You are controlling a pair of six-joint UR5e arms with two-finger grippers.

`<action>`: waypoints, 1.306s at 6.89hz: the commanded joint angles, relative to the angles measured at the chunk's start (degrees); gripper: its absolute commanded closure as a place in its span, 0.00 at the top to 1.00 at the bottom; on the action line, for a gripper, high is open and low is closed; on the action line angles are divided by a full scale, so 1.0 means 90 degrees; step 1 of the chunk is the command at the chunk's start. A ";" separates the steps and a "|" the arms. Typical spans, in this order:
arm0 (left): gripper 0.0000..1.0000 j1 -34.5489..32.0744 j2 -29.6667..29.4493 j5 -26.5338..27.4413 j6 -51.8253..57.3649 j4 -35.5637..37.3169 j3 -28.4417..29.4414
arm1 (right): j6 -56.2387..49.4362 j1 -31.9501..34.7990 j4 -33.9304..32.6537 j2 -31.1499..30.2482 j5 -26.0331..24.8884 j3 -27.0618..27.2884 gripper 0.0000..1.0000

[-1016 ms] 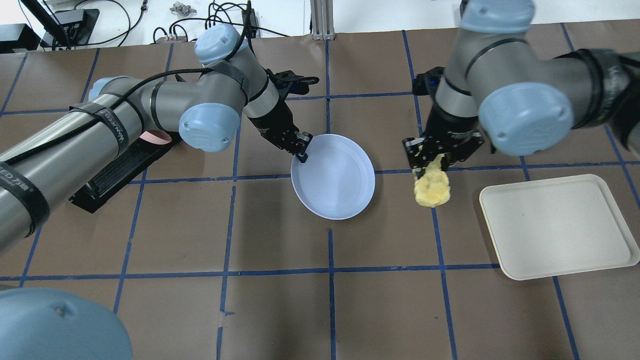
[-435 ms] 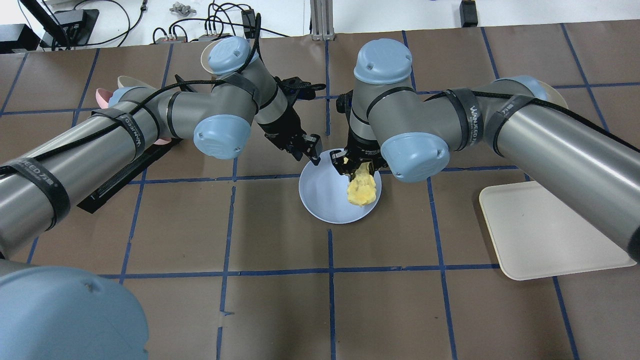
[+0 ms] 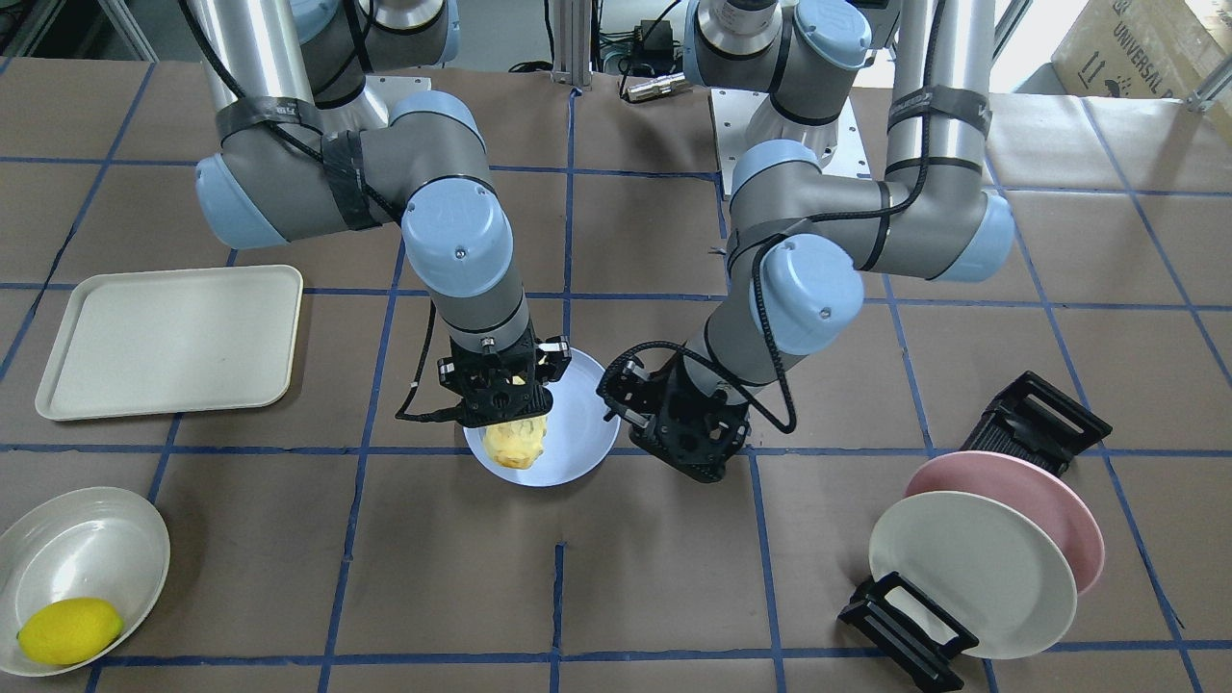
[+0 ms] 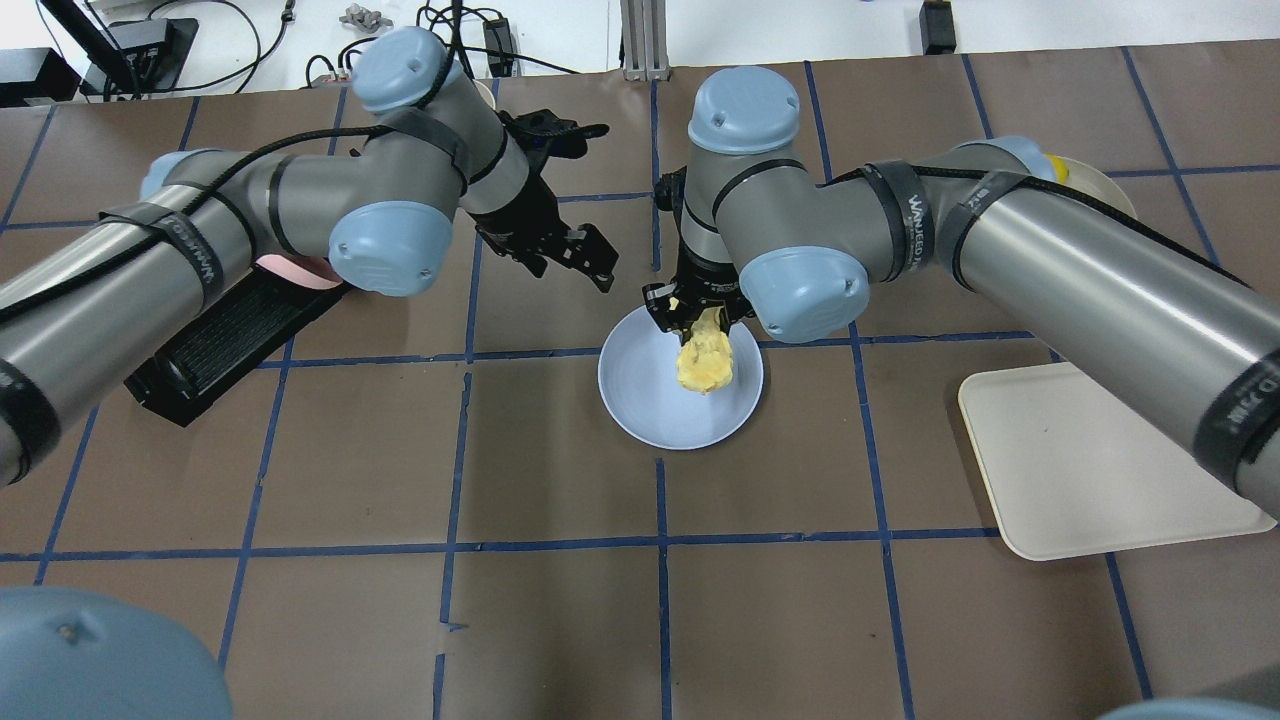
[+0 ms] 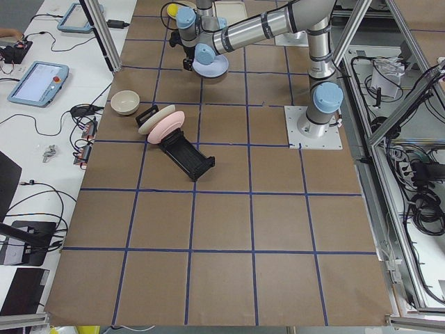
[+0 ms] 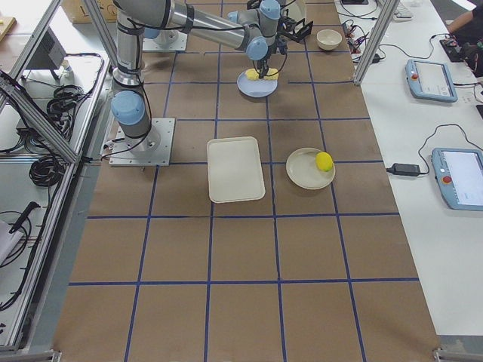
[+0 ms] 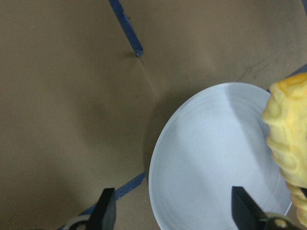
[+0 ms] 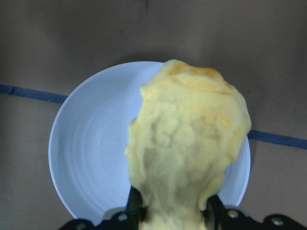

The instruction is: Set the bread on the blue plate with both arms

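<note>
The blue plate lies flat on the brown table. My right gripper is shut on the far end of the bread, a bumpy golden-yellow loaf that hangs over the plate's right half. I cannot tell whether it touches the plate. The right wrist view shows the bread between the fingers above the plate. My left gripper is open and empty, just beyond the plate's far-left rim. Its wrist view shows the spread fingers, the plate and the bread.
A cream tray lies to the right. A pale bowl with a lemon stands beyond it. A pink plate and a cream-white plate lean in black racks on the left.
My right arm carried the bread from right of the plate to over it. The plate came down flat. My left gripper let go of the plate's rim and drew back to the far left.
</note>
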 commanded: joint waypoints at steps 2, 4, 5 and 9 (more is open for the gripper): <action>1.00 0.0472 0.1167 0.1381 -0.0020 -0.1907 0.0242 | 0.0054 0.0151 -0.0207 0.0215 -0.0099 0.0093 1.00; 1.00 0.0482 0.1793 0.1764 -0.0486 -0.2527 0.0447 | 0.0005 0.0074 -0.0120 0.0137 -0.0129 -0.0033 1.00; 1.00 0.0501 0.1882 0.2105 -0.0527 -0.2993 0.0748 | -0.0024 0.0083 -0.0119 0.0050 -0.0119 -0.0024 1.00; 1.00 0.0785 0.1902 0.1729 -0.0918 -0.3720 0.1328 | -0.0562 -0.1007 0.0210 -0.0758 -0.0129 0.0240 1.00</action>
